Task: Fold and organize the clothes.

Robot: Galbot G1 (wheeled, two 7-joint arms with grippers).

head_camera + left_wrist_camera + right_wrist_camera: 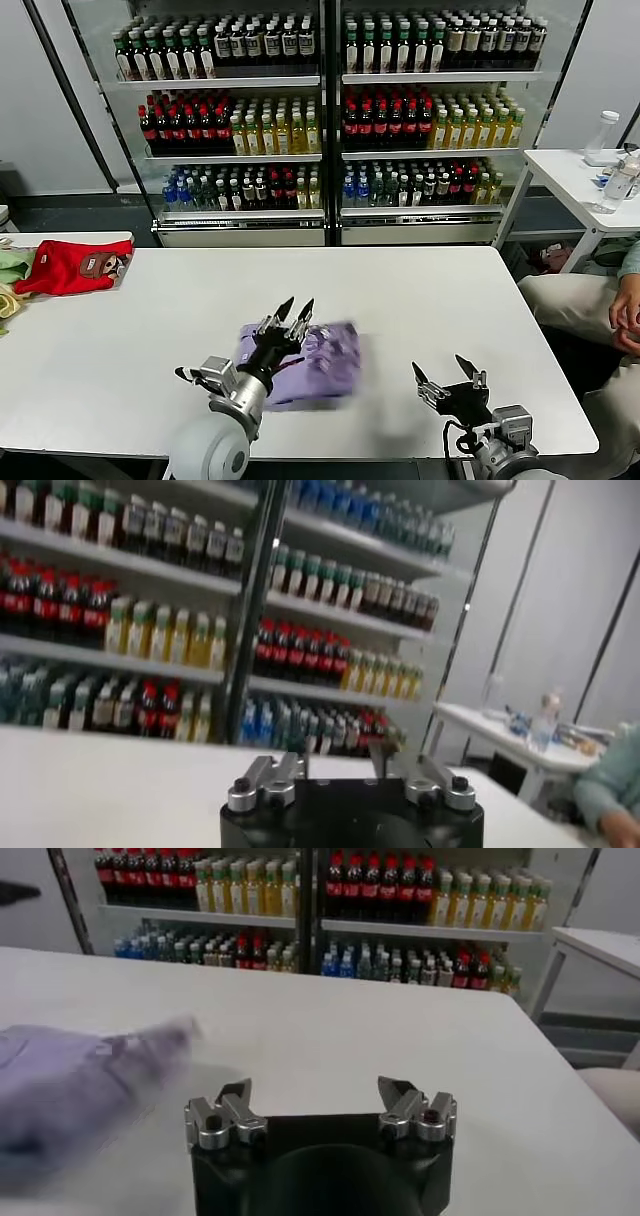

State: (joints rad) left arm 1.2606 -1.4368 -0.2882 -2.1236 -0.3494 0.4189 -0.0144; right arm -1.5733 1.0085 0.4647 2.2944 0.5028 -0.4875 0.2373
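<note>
A red garment (72, 266) lies at the white table's (430, 290) far-left corner.

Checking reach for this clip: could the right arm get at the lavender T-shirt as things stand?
Probably yes. The right gripper hovers open beside the folded lavender T-shirt, with only bare table between them. The left gripper hangs over the shirt's far side.

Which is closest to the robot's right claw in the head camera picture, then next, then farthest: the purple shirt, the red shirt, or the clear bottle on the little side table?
Measured from the right gripper, which is open at the table's near right edge:
1. Purple shirt, just to its left, mid-table.
2. Clear bottle, far back on the right.
3. Red shirt, at the far left corner.
</note>
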